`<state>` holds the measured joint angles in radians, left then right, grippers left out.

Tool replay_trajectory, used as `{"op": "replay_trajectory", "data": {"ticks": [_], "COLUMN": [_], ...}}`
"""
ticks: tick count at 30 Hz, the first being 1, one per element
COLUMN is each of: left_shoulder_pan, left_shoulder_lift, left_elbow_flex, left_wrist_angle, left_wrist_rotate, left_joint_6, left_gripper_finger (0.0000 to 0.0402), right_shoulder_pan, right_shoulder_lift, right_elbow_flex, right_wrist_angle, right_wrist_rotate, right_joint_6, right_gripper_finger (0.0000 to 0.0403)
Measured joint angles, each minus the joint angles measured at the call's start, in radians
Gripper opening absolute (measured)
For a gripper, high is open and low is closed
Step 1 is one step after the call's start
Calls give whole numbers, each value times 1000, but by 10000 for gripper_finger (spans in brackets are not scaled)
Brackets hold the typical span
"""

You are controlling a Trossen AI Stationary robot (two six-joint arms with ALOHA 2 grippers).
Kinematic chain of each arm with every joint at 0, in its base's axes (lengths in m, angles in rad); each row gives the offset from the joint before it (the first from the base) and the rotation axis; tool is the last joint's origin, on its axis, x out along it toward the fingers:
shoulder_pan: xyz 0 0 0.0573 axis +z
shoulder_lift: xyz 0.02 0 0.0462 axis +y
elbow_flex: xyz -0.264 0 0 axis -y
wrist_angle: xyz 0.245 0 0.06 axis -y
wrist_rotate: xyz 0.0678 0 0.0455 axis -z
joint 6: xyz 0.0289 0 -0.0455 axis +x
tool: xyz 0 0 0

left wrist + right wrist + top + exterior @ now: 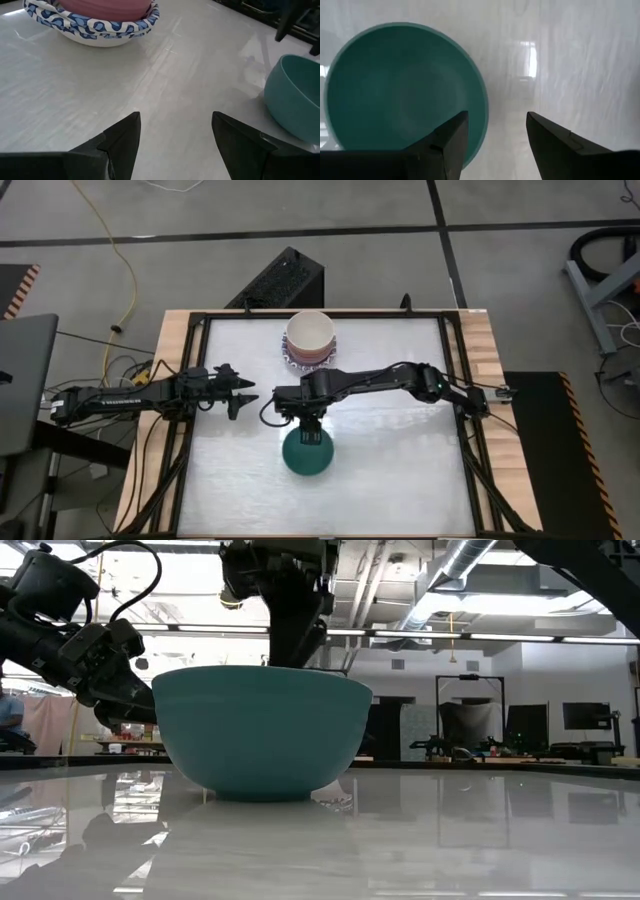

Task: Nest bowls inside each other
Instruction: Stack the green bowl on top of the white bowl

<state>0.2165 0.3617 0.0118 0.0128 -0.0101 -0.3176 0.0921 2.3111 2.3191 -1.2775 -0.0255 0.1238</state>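
Observation:
A dark green bowl (307, 456) stands upright on its base near the table's middle. My right gripper (497, 125) hangs open just above its far rim (484, 107), pointing steeply down, with one finger over the bowl's inside and the other outside; no touch shows. At the far edge is a stack of bowls (310, 338): a cream one on top, a pink one (107, 6) under it, and a white bowl with a blue patterned rim (95, 26) at the bottom. My left gripper (240, 392) waits open at the table's left.
A black frame (455, 380) borders the glossy white table top on its sides. Bare table lies to the right of the green bowl and along the near edge. A black box (280, 280) sits on the floor beyond the far edge.

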Motion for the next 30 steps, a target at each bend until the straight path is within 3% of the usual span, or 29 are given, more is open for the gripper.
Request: {"op": "replay_trajectory", "data": {"ticks": [5, 11, 15, 20, 27, 30], "left_shoulder_pan": [0, 0, 0, 0, 0, 0], "left_shoulder_lift": [0, 0, 0, 0, 0, 0], "left_elbow_flex": [0, 0, 0, 0, 0, 0], "left_wrist_angle": [0, 0, 0, 0, 0, 0], "left_wrist_rotate": [-2, -2, -2, -2, -2, -2], "left_joint_6": [0, 0, 0, -19, -34, -34], "left_gripper_finger": [235, 235, 235, 235, 235, 235], "right_shoulder_pan": [-1, -21, -31, -42, -56, -56], "right_shoulder_lift": [2, 3, -1, 1, 0, 0], "right_elbow_flex": [-98, -224, -259, -264, -264, -264], "right_wrist_angle": [78, 209, 246, 243, 218, 180], "right_wrist_rotate": [-10, -195, -230, -232, -217, -215], "right_joint_6": [0, 7, -4, -58, -114, -121], "right_gripper_finger": [221, 221, 206, 151, 19, 16]}}
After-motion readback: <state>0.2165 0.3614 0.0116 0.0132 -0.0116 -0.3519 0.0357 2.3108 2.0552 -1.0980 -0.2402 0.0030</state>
